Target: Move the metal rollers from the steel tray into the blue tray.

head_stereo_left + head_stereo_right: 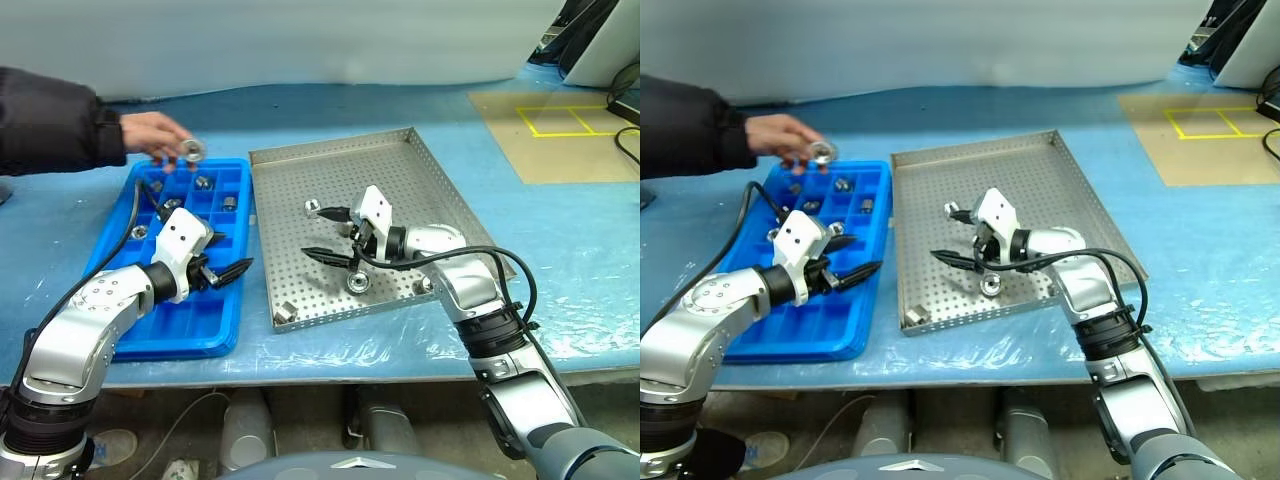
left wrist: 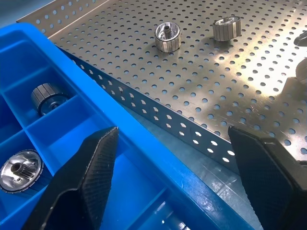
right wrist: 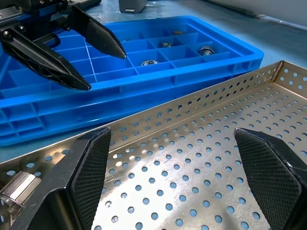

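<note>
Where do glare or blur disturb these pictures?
Left wrist view: bright glare lies on the perforated floor of the steel tray, and the end effector's fingers near the lens look soft. Right wrist view: pale reflections on the tray floor, soft near fingers. Left eye view: the plastic sheet on the table shines in patches; the person's hand is slightly blurred.

Head stereo pair looks down over the worktop [image 1: 560, 250]; both wrist cameras sit close, sharing the steel tray [image 2: 201, 86] and the blue tray [image 3: 230, 52].
</note>
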You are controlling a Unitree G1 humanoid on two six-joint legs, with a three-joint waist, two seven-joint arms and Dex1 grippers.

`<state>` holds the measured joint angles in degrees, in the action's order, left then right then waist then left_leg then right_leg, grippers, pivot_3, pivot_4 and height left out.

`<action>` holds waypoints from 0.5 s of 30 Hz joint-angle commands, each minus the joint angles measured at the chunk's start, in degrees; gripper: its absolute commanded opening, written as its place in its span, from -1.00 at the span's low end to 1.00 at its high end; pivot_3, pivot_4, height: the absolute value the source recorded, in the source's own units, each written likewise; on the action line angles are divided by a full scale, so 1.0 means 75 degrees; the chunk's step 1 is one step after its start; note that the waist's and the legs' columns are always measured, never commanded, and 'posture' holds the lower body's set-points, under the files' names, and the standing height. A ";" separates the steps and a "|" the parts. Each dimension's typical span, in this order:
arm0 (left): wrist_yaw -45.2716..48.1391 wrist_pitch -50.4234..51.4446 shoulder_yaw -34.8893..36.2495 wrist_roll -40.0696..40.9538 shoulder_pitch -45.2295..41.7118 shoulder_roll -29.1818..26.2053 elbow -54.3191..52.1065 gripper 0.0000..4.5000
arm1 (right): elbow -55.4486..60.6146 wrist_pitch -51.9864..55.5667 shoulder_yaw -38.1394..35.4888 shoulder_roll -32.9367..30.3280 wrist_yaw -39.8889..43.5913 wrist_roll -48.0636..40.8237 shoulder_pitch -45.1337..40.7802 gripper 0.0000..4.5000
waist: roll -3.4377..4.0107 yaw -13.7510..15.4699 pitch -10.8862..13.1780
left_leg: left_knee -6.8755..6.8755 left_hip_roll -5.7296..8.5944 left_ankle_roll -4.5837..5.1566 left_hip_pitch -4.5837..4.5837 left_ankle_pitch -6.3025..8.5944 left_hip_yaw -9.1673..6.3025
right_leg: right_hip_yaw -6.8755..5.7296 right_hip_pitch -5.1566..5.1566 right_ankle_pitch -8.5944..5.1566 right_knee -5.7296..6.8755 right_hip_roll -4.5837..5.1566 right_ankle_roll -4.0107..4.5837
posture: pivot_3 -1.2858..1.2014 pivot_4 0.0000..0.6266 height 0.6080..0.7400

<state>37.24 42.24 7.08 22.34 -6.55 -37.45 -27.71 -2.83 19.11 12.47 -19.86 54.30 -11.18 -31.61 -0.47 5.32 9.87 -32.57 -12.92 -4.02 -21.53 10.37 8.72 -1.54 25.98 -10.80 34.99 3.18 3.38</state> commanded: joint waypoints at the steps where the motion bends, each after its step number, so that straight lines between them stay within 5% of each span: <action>1: -0.0026 -0.0189 0.0055 0.0006 0.0036 -0.0067 -0.0221 0.72 | 0.0068 -0.0199 -0.0048 -0.0041 0.0012 -0.0035 -0.0078 0.92 | 0.0000 -0.0001 0.0000 | -0.0001 0.0000 0.0000 0.0000 0.0000 0.0000 | 0.0000 0.0000 0.0000 0.0001 0.0000 0.0000 | 0.10 -0.52 1.00; 15: 0.0012 -0.0740 -0.0257 -0.0189 -0.0115 0.0030 0.0297 0.72 | 0.0136 -0.0227 -0.0044 -0.0103 -0.0184 0.0127 0.0003 0.92 | 0.0000 -0.0001 0.0000 | -0.0013 0.0000 0.0000 0.0003 0.0000 0.0000 | 0.0002 -0.0001 0.0000 0.0014 0.0000 0.0000 | 0.09 -0.52 1.00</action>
<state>37.08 38.23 5.47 21.18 -6.58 -37.11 -24.83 -3.58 18.20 12.51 -20.22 53.32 -10.17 -31.60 -0.47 5.31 9.87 -32.69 -12.92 -4.02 -21.51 10.37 8.72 -1.53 25.98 -10.80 35.11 3.18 3.38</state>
